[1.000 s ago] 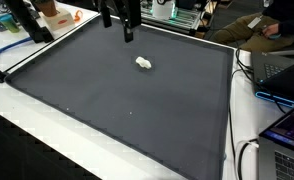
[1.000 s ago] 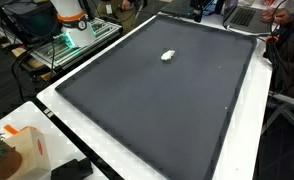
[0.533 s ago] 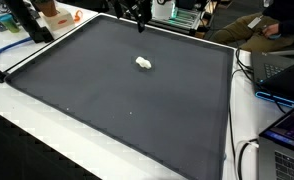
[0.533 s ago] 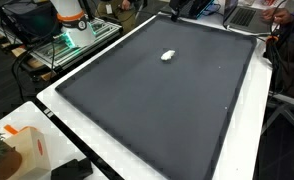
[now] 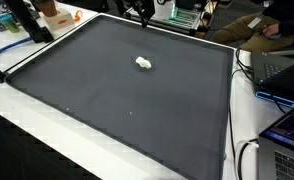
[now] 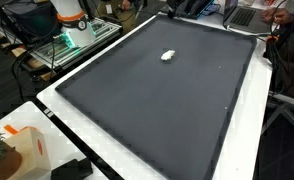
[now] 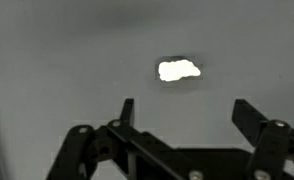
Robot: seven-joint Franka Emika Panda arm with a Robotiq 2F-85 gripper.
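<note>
A small white crumpled object [image 5: 144,64] lies on the dark grey mat [image 5: 97,95], toward its far part; it shows in both exterior views [image 6: 168,56]. In the wrist view it is a bright white lump [image 7: 179,70] on the grey mat, ahead of my gripper [image 7: 187,110]. The gripper's two black fingers stand wide apart with nothing between them. It is high above the mat and apart from the lump. In an exterior view only the gripper's tip [image 5: 143,12] shows at the top edge, over the mat's far border.
The mat lies on a white table [image 6: 77,120]. Laptops [image 5: 282,75] and cables sit along one side. An orange and white box [image 6: 22,150] is near a corner. A person [image 5: 262,30] sits beyond the far edge. A robot base [image 6: 72,20] stands beside the table.
My gripper has drawn back toward the mat's far edge, almost out of the exterior views. The white lump has not moved.
</note>
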